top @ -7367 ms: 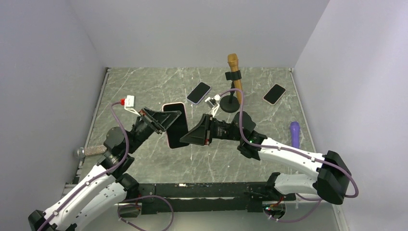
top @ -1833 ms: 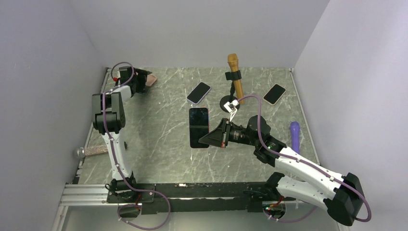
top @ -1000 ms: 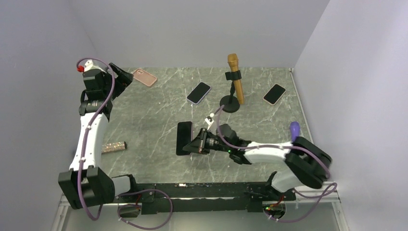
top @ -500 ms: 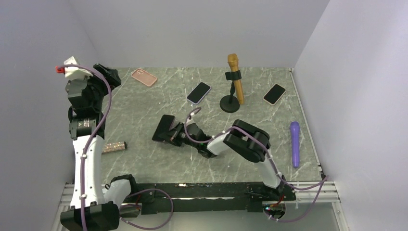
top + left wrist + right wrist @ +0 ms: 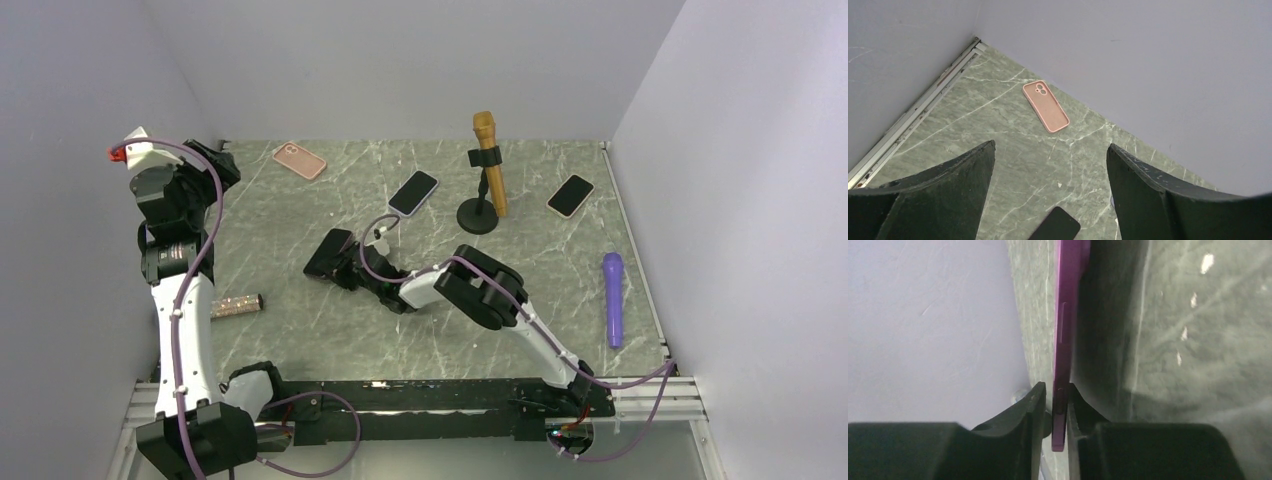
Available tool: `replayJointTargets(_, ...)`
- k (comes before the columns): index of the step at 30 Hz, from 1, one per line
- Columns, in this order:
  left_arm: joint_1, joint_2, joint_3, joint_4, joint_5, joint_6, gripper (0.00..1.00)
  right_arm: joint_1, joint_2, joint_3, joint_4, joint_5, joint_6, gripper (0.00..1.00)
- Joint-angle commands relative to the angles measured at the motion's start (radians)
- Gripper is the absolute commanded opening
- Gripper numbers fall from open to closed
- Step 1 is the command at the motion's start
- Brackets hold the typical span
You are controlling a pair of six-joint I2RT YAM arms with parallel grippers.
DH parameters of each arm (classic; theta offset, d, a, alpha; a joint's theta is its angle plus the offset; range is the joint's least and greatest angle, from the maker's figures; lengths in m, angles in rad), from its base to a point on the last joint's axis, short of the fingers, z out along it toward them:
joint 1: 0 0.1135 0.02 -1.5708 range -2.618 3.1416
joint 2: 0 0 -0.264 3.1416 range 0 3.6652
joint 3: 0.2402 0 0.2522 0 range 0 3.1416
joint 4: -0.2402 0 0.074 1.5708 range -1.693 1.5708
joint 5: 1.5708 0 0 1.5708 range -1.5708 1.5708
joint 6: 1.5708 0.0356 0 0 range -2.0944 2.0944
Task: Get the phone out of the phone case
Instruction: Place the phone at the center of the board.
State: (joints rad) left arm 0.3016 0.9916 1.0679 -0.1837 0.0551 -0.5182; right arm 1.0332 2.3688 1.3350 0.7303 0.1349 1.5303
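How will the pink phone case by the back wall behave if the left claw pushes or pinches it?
The pink phone case lies flat on the smooth marble-patterned table, so a push would probably slide it, not tip it. It looks thin and matte, likely soft rubber: light, apt to flex if the open left claw pinches one edge.

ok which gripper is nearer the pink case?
Left. The left gripper is open near the back-left corner, with the pink case just ahead of it. The right gripper is further forward, mid-scene, clamped on the phone.
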Motion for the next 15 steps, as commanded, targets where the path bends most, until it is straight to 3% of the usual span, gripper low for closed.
replayJointTargets(1,0.007,-0.005,0.008,0.056,0.023,-0.005,0.84,0.008,-0.003,0.099,-0.066,0.039,-0.002,0.34)
replayJointTargets(3,0.007,-0.005,0.008,0.056,0.022,-0.001,0.84,0.013,-0.032,0.073,-0.100,0.030,-0.011,0.50)
replayJointTargets(6,0.012,-0.002,0.007,0.064,0.045,-0.002,0.82,0.023,-0.117,-0.020,-0.130,0.030,-0.034,0.81)
replayJointTargets(7,0.013,-0.001,0.007,0.068,0.052,-0.001,0.81,0.026,-0.146,-0.056,-0.138,0.025,-0.043,0.86)
replayJointTargets(11,0.013,0.013,0.004,0.079,0.074,-0.001,0.81,0.045,-0.282,-0.256,-0.139,0.004,-0.087,0.99)
replayJointTargets(15,0.013,0.050,0.013,0.090,0.133,0.007,0.83,0.060,-0.454,-0.467,-0.129,-0.005,-0.182,1.00)
